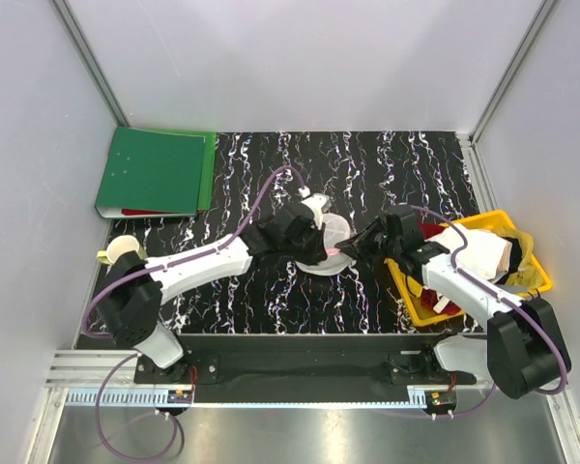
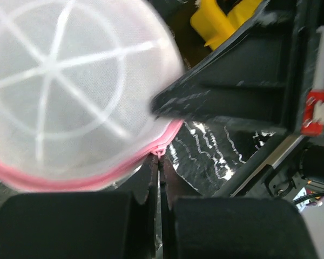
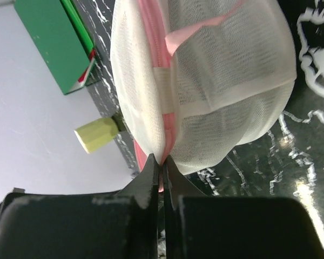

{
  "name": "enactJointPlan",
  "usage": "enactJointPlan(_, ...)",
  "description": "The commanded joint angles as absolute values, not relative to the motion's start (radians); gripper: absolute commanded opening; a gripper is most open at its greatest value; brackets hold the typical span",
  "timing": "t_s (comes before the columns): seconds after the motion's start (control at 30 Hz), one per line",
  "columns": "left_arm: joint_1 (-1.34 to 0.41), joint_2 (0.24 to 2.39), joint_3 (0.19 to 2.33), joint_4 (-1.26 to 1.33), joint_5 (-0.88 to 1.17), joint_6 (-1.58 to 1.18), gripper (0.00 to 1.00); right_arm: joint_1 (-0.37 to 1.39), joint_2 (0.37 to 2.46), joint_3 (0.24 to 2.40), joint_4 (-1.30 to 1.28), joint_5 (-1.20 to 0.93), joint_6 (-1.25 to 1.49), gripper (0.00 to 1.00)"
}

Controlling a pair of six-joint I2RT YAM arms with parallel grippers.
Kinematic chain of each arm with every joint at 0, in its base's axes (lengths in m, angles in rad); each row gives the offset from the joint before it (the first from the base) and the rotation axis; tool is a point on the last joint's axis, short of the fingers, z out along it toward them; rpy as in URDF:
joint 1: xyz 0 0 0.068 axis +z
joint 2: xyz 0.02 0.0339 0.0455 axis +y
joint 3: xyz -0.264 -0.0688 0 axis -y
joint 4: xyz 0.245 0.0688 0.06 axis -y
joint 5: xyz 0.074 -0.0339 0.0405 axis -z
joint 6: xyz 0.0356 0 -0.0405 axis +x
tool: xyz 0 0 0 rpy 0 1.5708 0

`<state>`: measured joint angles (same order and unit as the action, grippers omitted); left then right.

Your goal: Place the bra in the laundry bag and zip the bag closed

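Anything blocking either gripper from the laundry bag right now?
Nothing visible does. Both grippers are on the laundry bag. The left gripper is pinched shut on its pink rim, and the right gripper is pinched shut on the pink zipper seam.

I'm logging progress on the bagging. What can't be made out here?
- the bra: in no view; the bag shows nothing dark inside, yet the left wrist view blurs it.
- the zip end: right wrist view, pinched between the right jaws.
- the bag, top view: partly covered by both arms.
- the basket contents: partly under the right arm.
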<state>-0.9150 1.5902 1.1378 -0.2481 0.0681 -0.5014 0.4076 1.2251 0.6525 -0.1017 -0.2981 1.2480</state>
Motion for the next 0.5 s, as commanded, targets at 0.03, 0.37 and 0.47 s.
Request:
enactJointPlan(0.03, -0.774, 1.438, 1.026, -0.258, 0.044, -0.445, 0.0, 0.315, 1.291, 0.735, -0.081, -0.371, 1.01, 0.0)
enactJointPlan(0.37, -0.69, 1.333, 1.019, -0.33, 0.121, -0.37, 0.0, 0.29, 1.577, 1.03, -0.176, -0.598, 0.753, 0.0)
enactJointPlan(0.47, -0.718, 1.327, 1.035, -0.324, 0.161, -0.399, 0.0, 0.304, 1.69, 1.146, -0.237, -0.607, 0.733, 0.0)
